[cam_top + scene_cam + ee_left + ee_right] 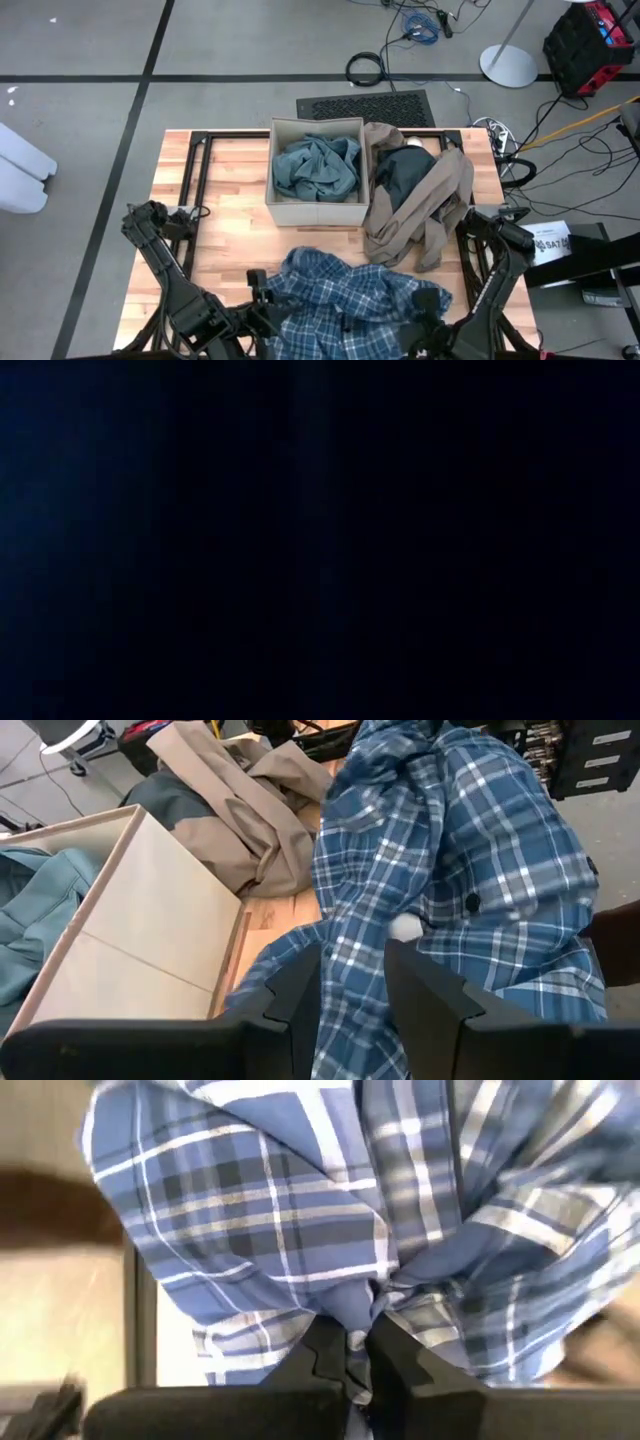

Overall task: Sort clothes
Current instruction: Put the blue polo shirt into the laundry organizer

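Observation:
The blue-white plaid shirt [350, 295] is held up bunched above the table's near middle, between my two grippers. My left gripper [265, 292] is at its left end and is part open around it [352, 1010]. My right gripper [428, 318] is at its right end and is shut on it [358, 1342]. A teal-green piece [316, 166] lies inside the tan cardboard box [315, 212]. A taupe-brown piece [420, 205] lies on the table beside the box's right wall. A dark black-green piece [402, 170] lies on it. The low view is dark. My left gripper has a gathered fold of the plaid shirt's left end [350, 990] between its two fingers [300, 990], coming nearly level from the table's left. The shirt's bulk hangs above the table beyond the fingers. My right gripper pinches a bunched fold of the plaid shirt's right end [358, 1305] between its two fingertips [325, 1350], several layers gathered together. The cloth spreads out from the pinch; what lies under it does not show in this view.
The box stands at the table's far middle. The brown piece fills the table's right part beside it. Bare wood [215, 240] shows left of the box and the shirt. Cables and a floor grate [365, 106] lie beyond the far edge.

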{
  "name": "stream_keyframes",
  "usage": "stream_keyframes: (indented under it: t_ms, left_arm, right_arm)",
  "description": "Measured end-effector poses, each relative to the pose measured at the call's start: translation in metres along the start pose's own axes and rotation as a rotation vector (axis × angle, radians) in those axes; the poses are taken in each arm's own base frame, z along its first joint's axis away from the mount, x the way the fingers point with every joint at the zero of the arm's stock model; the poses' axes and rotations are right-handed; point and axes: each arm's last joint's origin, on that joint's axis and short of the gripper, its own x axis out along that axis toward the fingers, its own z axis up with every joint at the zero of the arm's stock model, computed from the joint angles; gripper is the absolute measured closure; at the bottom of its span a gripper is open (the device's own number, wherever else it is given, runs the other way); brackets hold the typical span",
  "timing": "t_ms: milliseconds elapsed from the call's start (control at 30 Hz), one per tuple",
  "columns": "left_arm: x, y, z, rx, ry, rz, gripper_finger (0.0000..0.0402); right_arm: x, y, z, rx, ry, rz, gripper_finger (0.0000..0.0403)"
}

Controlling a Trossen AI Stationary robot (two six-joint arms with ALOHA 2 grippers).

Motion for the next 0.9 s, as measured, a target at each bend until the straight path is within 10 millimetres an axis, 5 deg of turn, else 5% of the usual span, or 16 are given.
stream_keyframes:
  t_ms: [300, 667, 900]
  left_arm:
    - [0.002, 0.001, 0.0, -0.003, 0.001, 0.007, 0.028]
    - [0.007, 0.005, 0.003, -0.015, 0.005, 0.021, 0.028]
    - [0.006, 0.004, 0.002, -0.02, 0.013, 0.003, 0.028]
  right_arm:
    - [0.003, -0.025, 0.049, -0.078, -0.282, -0.141, 0.0398]
    - [0.018, -0.059, 0.106, -0.24, -0.43, -0.225, 0.0399]
    - [0.022, -0.072, 0.118, -0.221, -0.443, -0.236, 0.0399]
